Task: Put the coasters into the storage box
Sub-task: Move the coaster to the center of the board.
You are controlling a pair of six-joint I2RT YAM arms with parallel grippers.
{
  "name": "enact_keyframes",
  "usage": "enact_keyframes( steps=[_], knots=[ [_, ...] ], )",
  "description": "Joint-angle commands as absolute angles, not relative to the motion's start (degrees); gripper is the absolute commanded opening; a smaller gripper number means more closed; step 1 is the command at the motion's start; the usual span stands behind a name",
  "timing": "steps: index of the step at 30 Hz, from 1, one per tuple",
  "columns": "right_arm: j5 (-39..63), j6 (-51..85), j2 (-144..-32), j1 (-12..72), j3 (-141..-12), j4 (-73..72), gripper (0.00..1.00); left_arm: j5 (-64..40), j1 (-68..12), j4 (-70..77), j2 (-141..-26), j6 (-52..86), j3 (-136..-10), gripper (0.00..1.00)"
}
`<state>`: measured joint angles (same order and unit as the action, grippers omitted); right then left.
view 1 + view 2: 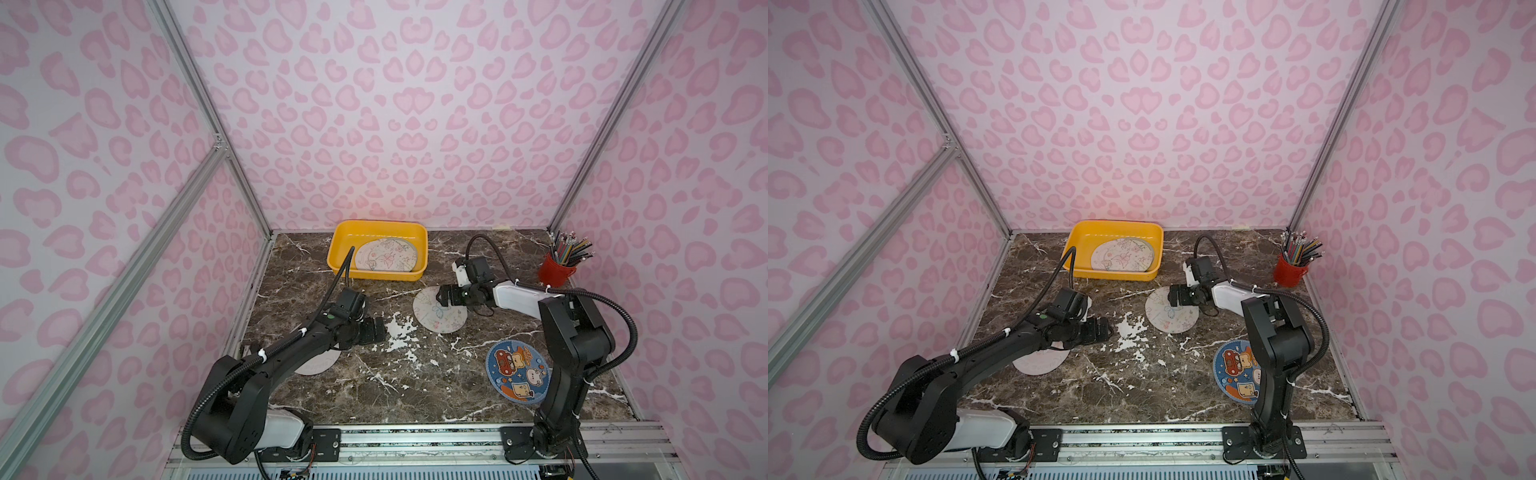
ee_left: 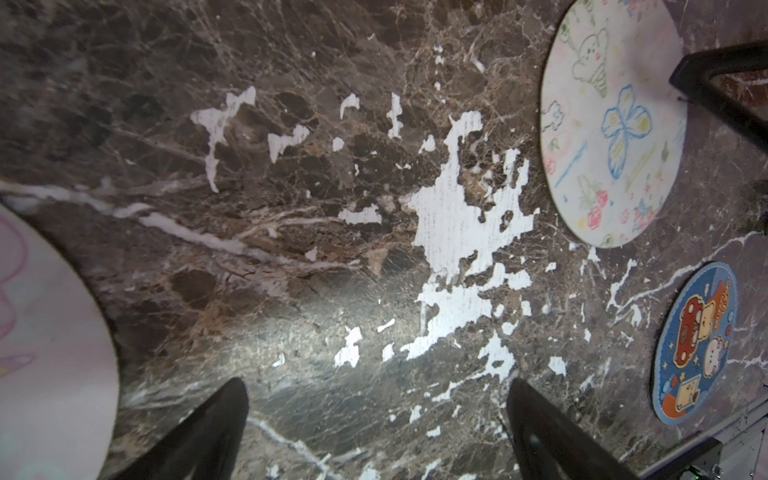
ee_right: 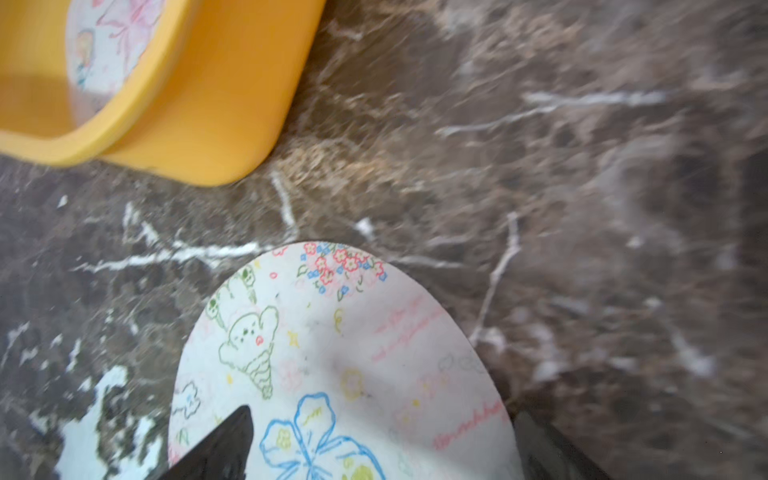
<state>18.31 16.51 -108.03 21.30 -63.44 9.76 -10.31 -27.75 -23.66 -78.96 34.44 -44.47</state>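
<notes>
We risk merely pushing the thin, pale, round butterfly-print coaster (image 1: 438, 320) across the dark marble tabletop (image 1: 374, 386), since it lies flat with no raised edge. It sits mid-frame, below the shallow yellow plastic storage box (image 1: 376, 275), directly under our right gripper (image 1: 441, 296), whose jaws stand wide apart, holding nothing.

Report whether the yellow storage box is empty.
Not empty: a pale printed coaster lies inside the storage box, visible in both top views.

Yellow box (image 1: 1077, 254): pale coasters (image 1: 1123, 257) inside.
My right gripper (image 1: 1171, 297): over a butterfly coaster (image 1: 1169, 319).
My left arm (image 1: 1000, 349): covers part of a pinkish coaster (image 1: 1038, 365).
Blue coaster (image 1: 1231, 370): partly behind my right arm (image 1: 1275, 353).
</notes>
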Motion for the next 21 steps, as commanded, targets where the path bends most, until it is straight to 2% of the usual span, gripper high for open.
enact_keyframes(
  steps=[1,5,10,16,21],
  knots=[
    [22.86,21.59,-107.96,24.64,-62.66,23.10,0.99,-10.64,-27.70,-22.62,-79.01,34.17,-44.91,0.99],
    [23.56,21.85,-106.77,27.20,-64.36,24.51,0.99,-10.63,-27.71,-22.78,-79.01,34.13,-45.02,0.99],
    [20.50,19.94,-105.36,25.49,-65.77,26.84,0.98,-10.45,-27.83,-23.18,-79.27,34.10,-45.59,0.99],
    [20.81,16.43,-108.52,23.82,-67.97,27.52,0.93,-10.39,-27.95,-22.97,-81.78,33.42,-47.20,0.99],
    [23.96,15.44,-111.19,25.54,-70.14,26.79,0.91,-10.29,-28.05,-22.17,-83.95,32.96,-48.85,0.99]
  ],
)
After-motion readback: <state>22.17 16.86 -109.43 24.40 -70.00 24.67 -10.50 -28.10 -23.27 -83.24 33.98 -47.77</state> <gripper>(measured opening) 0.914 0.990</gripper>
